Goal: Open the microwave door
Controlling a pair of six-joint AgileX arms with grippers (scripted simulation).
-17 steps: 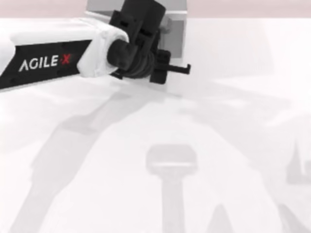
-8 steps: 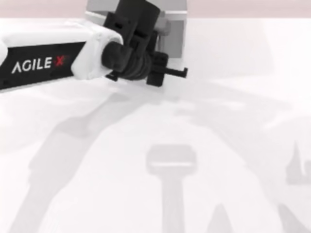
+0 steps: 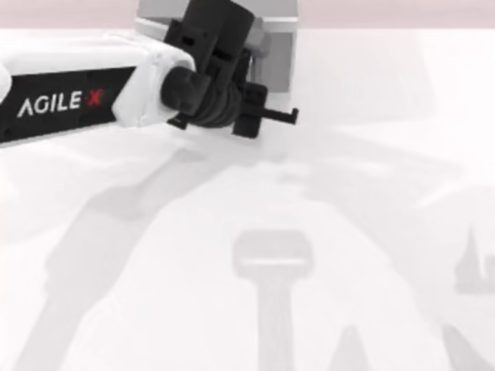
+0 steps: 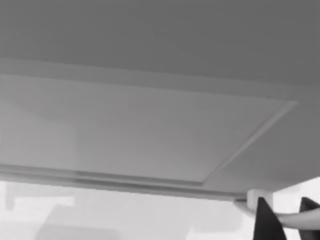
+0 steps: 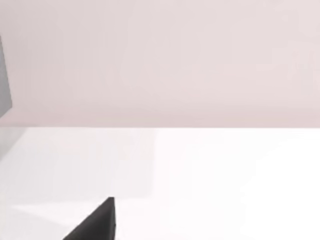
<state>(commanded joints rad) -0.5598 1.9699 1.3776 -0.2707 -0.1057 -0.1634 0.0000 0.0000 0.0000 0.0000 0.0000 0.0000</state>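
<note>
At the counter's [image 3: 325,232] far edge sits the small boxy grey metal microwave [image 3: 282,46]. The left pincer [image 4: 287,220] grips the flat grey windowed door's [image 4: 135,135] pale bar handle [image 4: 295,218]. Pulling off the hinge's arc could slip the handle free.

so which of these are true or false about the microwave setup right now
1. The left gripper is at the door's handle. True.
2. The right arm is reaching to the microwave as well. False: only the left arm shows in the top view.
3. The door has a large window. True.
4. The microwave stands at the bottom edge of the top view. False: it is at the top edge, at the far side of the table.
</note>
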